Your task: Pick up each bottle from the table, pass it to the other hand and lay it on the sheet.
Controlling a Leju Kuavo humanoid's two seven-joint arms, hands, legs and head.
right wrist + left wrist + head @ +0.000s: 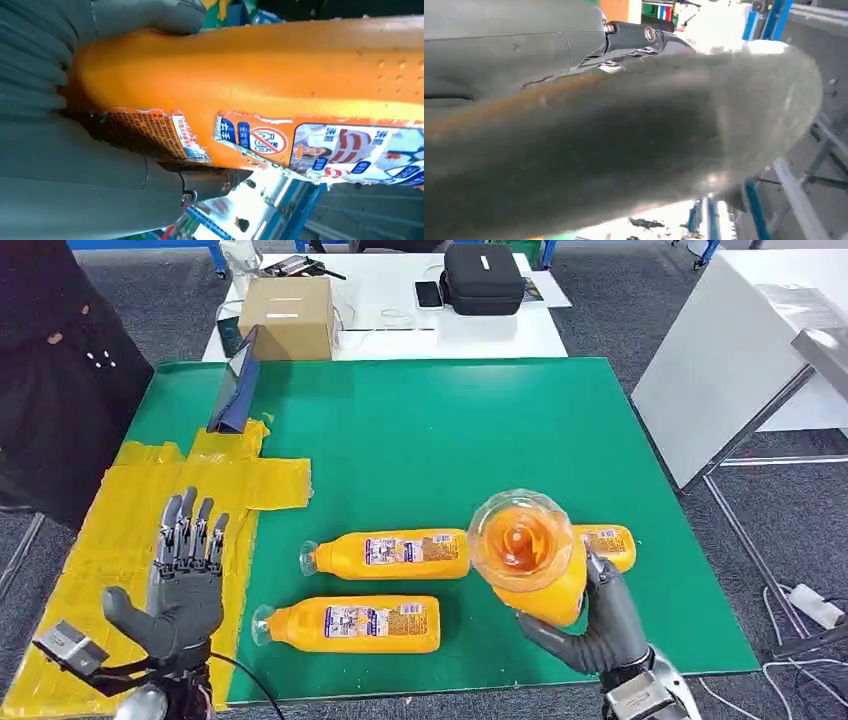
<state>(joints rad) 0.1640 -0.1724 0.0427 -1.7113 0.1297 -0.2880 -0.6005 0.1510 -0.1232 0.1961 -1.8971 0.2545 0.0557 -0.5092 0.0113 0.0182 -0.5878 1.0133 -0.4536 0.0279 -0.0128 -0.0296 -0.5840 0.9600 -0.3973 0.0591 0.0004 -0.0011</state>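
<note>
My right hand (600, 625) grips an orange bottle (525, 550) and holds it lifted above the green mat (450, 440), its clear cap turned toward my head. In the right wrist view the hand (50, 100) wraps the labelled body of that bottle (300, 75). Two more orange bottles (385, 554) (350, 624) lie on their sides on the mat, and a third (608, 543) lies partly hidden behind the held one. My left hand (185, 575) hovers with fingers spread and nothing in it over the yellow sheet (130, 530); its wrist view is a grey blur of that hand (574, 150).
A cardboard box (287, 315), a phone (428, 293) and a black case (483, 278) sit on the white table behind the mat. A blue tablet (235, 390) leans at the mat's far left. A person in dark clothes (50, 360) stands at left. Another white table (740, 350) stands at right.
</note>
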